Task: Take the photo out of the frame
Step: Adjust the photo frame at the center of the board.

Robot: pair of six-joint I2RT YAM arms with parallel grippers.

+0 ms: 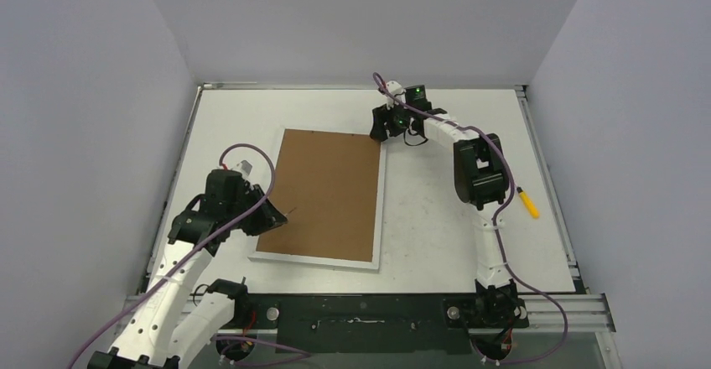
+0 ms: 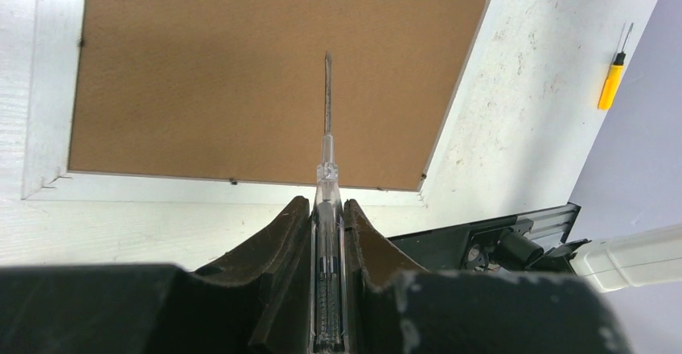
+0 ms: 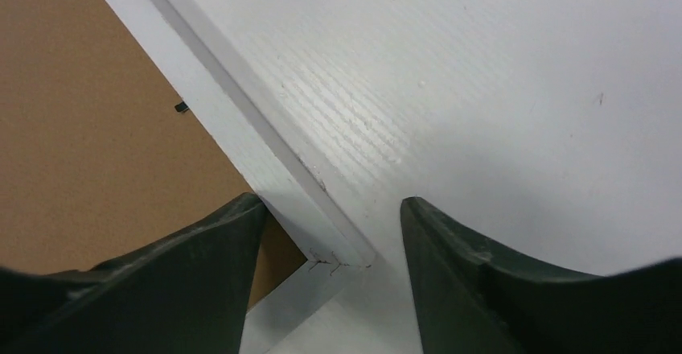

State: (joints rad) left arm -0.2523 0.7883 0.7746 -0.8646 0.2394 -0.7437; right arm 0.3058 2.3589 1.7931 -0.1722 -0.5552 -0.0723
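Photo: not in view, judged to lie under the brown back (image 1: pixel 327 189) of the frame (image 1: pixel 379 201), which is face down on the table (image 1: pixel 436 235), left of centre

Left gripper (image 2: pixel 326 209): jaws pinching the clear screwdriver (image 2: pixel 326 129) by the handle, blade pointing out over the back, tip above bare board and not at any tab

Right gripper (image 3: pixel 330 205): jaws spread, straddling the far right corner of the frame, one finger over the back and the other over the table. Contact with the frame: cannot tell

Step in hand, as judged: release of the tabs (image 2: pixel 232 182) pinning the back into the rim

1. Bring the blade tip to the nearest tab, low and nearly flat to the board
2. Slide the tip under the tab and lever it up and away from the board; avoid digging into the fibre
3. Press the right gripper down on the corner during each lever stroke, to stop the frame skating across the table
4. Work round the rim tab by tab before any lift of the back
5. Lift the back by one edge only after clearing every tab. Expect the photo beneath to be thin and easily creased

Leave the yellow screwdriver (image 1: pixel 528 203) at the right of the table alone — not needed for this step
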